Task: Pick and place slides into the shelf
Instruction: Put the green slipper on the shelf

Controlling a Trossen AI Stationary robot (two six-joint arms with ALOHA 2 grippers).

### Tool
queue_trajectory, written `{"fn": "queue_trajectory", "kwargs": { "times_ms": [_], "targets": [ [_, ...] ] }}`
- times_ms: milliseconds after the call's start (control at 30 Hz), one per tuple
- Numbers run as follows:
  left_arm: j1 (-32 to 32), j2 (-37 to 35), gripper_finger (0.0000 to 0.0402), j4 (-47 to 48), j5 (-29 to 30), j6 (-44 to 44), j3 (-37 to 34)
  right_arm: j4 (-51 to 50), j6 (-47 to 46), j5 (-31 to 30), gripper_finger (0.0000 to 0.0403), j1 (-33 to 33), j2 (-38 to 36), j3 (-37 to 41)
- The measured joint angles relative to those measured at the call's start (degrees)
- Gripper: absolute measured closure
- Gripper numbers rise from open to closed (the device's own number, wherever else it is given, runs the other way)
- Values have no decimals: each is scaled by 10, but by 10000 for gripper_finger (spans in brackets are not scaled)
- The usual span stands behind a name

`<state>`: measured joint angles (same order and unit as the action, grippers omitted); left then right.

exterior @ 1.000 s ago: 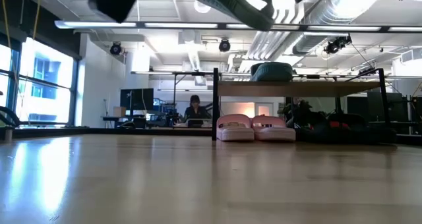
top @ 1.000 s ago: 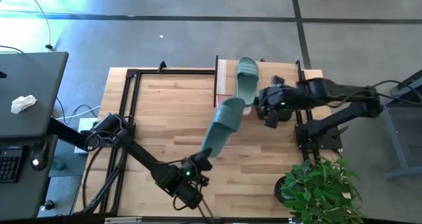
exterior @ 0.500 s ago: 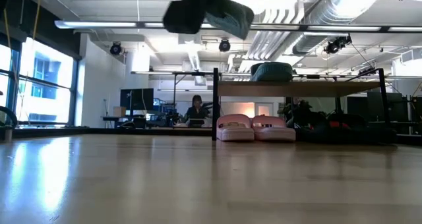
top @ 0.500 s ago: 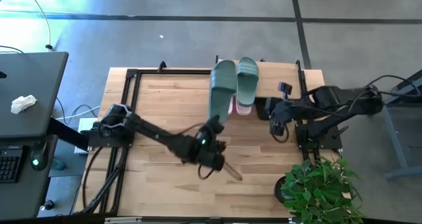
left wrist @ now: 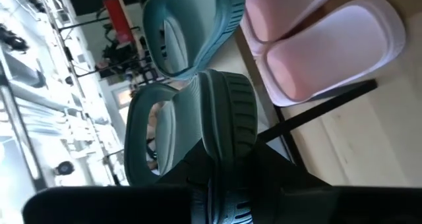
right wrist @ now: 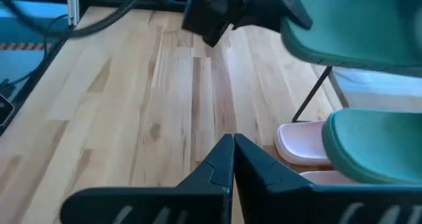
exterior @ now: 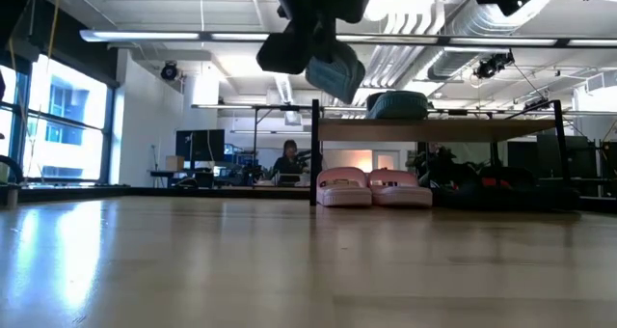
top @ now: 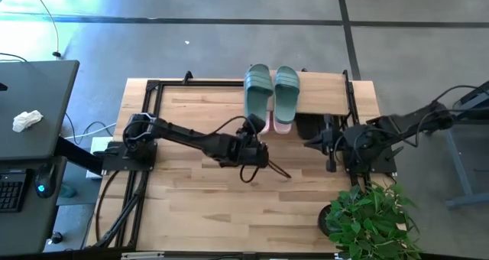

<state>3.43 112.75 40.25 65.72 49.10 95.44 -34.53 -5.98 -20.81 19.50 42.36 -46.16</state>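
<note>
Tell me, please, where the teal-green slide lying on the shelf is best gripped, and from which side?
Take the teal-green slide by its heel rim, coming from the table's middle: the strap sits at the far end, and the flat heel points toward the arms at the shelf's near edge.

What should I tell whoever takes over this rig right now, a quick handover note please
Left gripper: shut on a teal slide, holding it by the heel over the shelf top, beside the other teal slide, which already lies there.
Right gripper: shut, empty, off to the shelf's right side.
Done: two pink slides sit on the table under the shelf; something dark lies to their right, too dim to identify.
Left: lower and release the held teal slide.
</note>
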Motion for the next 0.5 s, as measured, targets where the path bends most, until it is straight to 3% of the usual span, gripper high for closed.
{"fn": "queue_trajectory", "kwargs": {
  "times_ms": [233,367,500],
  "targets": [
    [-44,0,359,-38,-37,33,0,46,-6,3,403,0,-57,91],
    [-61,0,359,-80,-88,68,0,58,-11,3,403,-1,-69,117],
    [-68,0,359,-92,-95,81,0,57,-15,4,403,-1,-69,124]
  ]
}}
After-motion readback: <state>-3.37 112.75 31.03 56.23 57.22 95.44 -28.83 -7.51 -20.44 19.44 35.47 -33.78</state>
